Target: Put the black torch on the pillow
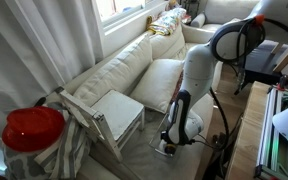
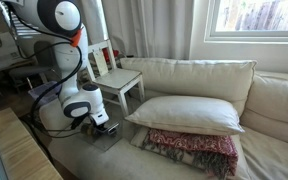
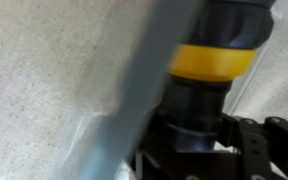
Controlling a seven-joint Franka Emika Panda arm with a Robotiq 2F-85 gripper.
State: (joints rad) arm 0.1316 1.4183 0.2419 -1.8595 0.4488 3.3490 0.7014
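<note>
In the wrist view the black torch [image 3: 222, 25], with a yellow band round it, fills the picture and runs straight into my gripper [image 3: 199, 150], whose jaws sit tight on its body. The slanted edge of a clear plastic tray [image 3: 134, 95] crosses in front. In both exterior views my gripper [image 1: 169, 143] [image 2: 106, 127] is low over the tray [image 2: 102, 138] on the sofa seat, and the torch is too small to make out there. The cream-white pillow [image 1: 159, 80] [image 2: 189, 112] lies on the seat just beside the arm.
A red-patterned blanket [image 2: 196, 150] lies under the front of the pillow. A white wooden chair [image 1: 119, 115] [image 2: 119, 80] stands at the sofa's end. A red round object [image 1: 32, 128] sits on striped cloth near one camera. A wooden table edge [image 2: 19, 150] is close to the arm's base.
</note>
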